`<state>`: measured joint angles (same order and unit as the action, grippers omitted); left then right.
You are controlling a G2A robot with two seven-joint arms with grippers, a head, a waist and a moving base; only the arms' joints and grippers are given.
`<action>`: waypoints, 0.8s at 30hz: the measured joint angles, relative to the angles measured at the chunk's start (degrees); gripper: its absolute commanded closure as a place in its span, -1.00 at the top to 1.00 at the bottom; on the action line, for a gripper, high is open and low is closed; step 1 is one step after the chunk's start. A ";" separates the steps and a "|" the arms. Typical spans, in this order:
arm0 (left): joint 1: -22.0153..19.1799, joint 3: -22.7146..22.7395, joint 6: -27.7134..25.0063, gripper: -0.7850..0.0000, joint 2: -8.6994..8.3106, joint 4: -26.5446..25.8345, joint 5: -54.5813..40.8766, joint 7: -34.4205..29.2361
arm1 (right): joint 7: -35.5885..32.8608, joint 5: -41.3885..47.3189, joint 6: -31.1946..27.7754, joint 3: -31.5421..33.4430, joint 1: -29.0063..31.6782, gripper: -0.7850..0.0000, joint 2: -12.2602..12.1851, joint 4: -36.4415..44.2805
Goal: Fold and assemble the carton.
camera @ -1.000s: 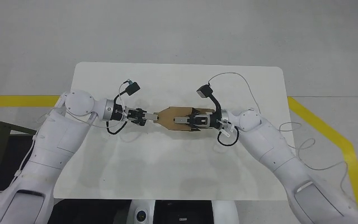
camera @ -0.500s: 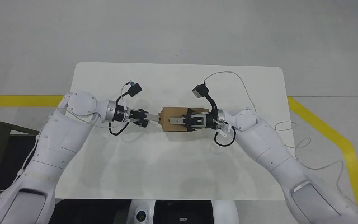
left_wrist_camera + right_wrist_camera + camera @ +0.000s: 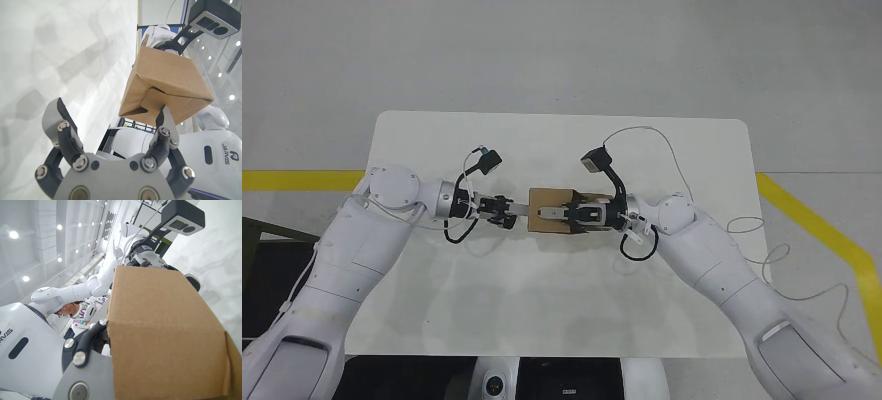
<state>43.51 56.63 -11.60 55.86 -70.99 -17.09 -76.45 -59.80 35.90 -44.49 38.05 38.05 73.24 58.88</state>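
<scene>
Brown cardboard carton [image 3: 166,79] held in right gripper [image 3: 572,214] jaws; left gripper [image 3: 111,108] jaws open — off-centre push may pop the flap [image 3: 151,102].

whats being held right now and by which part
The right gripper holds the carton by the end nearest its wrist. The left gripper is open, one fingertip touching the folded far end.

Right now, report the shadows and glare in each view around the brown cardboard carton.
Left wrist view: soft grey shadows lie across the white table beside the brown cardboard carton; right wrist view: round ceiling lamps glare beyond the carton; top view: even light, no glare.
</scene>
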 measured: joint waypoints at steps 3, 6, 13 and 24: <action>-0.15 -0.26 0.02 1.00 0.12 -0.05 -0.16 -0.04 | 0.23 0.19 -0.23 0.02 0.00 -1.00 0.02 -0.03; -0.35 -0.39 -0.01 1.00 0.22 0.02 -0.30 -0.10 | 0.33 0.27 -0.33 0.09 0.02 -1.00 -0.02 -0.03; -0.80 -0.77 -0.15 1.00 0.45 0.14 -0.53 -0.24 | 0.54 0.47 -0.54 0.20 0.25 -1.00 -0.14 0.09; -1.45 -1.45 -0.49 1.00 0.84 0.89 -0.79 -0.43 | 0.69 0.93 -0.69 0.17 0.40 -1.00 -0.24 -0.02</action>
<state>42.06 55.18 -12.09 56.70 -70.11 -17.89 -76.88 -59.10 36.83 -45.18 38.22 38.45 73.00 58.86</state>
